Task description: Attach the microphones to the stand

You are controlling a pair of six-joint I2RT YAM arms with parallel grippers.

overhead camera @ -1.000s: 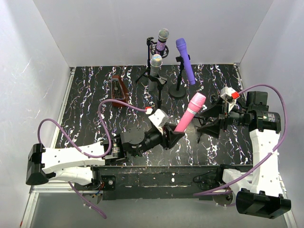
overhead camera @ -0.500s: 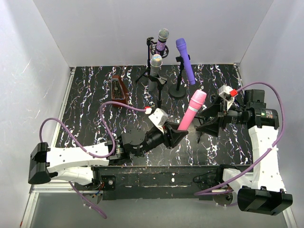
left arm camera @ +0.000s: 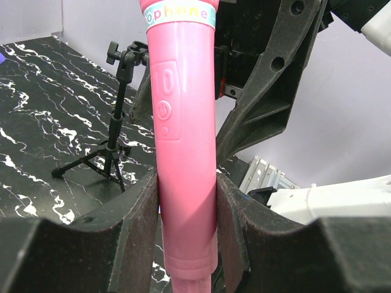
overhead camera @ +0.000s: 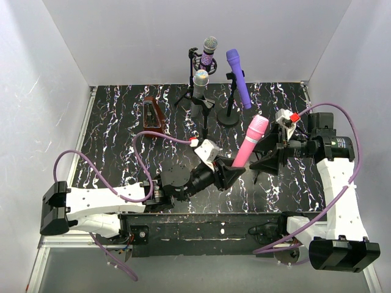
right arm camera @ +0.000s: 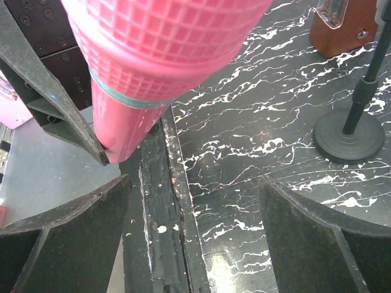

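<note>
1. While the left gripper [left arm camera: 186,207] is clamped narrow on the lower handle of the pink plastic stick microphone [left arm camera: 183,122], with a dark pad pressed to each side, the mic tilts head-up toward the right arm.
2. The low grip leaves the upper body and head free, probably so that part can go into a clip or be taken by the other arm.
3. The right gripper [overhead camera: 269,162] has its jaws wide with nothing between them. It sits just beside the pink head, which fills the top of its wrist view. My read is a handover or steadying position.
4. The pink mic has a smooth glossy body with a moulded power symbol. A pale band with coloured letters sits below a grid-textured pink head. It is held in the air over the near middle of the black white-veined marble tabletop [overhead camera: 122,140].
5. A small black tripod stand with an empty clip [left arm camera: 116,131] stands beyond the held mic in the left wrist view. It is the likely target.
6. At the back of the table, three mics already sit in black stands: the glittery purple microphone with grey mesh head [overhead camera: 209,52], the silver-grey microphone [overhead camera: 200,82] and the smooth violet microphone [overhead camera: 238,76]. Only the pink one is left.
7. The dark red wedge-shaped box [overhead camera: 153,116] sits back left, well apart from both grippers.
</note>
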